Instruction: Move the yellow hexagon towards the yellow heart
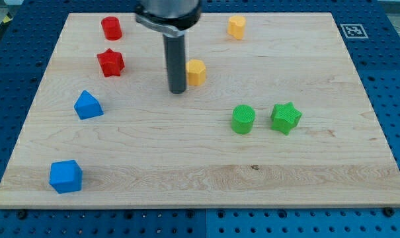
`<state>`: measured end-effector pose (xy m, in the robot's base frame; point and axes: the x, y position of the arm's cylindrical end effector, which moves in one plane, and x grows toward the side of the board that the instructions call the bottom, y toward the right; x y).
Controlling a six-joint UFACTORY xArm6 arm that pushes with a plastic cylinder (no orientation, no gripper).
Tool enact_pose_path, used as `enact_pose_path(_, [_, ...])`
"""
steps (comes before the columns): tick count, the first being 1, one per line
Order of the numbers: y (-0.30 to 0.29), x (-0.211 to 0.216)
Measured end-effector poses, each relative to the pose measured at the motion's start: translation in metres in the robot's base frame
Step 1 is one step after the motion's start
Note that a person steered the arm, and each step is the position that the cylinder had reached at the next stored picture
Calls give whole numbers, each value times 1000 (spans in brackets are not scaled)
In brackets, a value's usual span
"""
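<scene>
Because my tip (178, 90), a bare rod that grips nothing, sits just left of the yellow hexagon (196, 72) mid-board, a push would send it rightward. That could slide it past below the yellow heart (237, 27), which sits near the top edge.

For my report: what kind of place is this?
Probably a robotics lab bench: a wooden board with small coloured blocks sits on a blue perforated table, with a printed marker tag at the board's corner.

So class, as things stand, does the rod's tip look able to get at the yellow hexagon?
Probably yes. My tip sits just on the view's left of the yellow hexagon, with nothing between them; whether they touch, I cannot tell. The yellow heart lies towards the top right.
</scene>
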<state>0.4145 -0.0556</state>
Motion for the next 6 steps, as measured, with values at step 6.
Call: enact_pose_path(6, [70, -36])
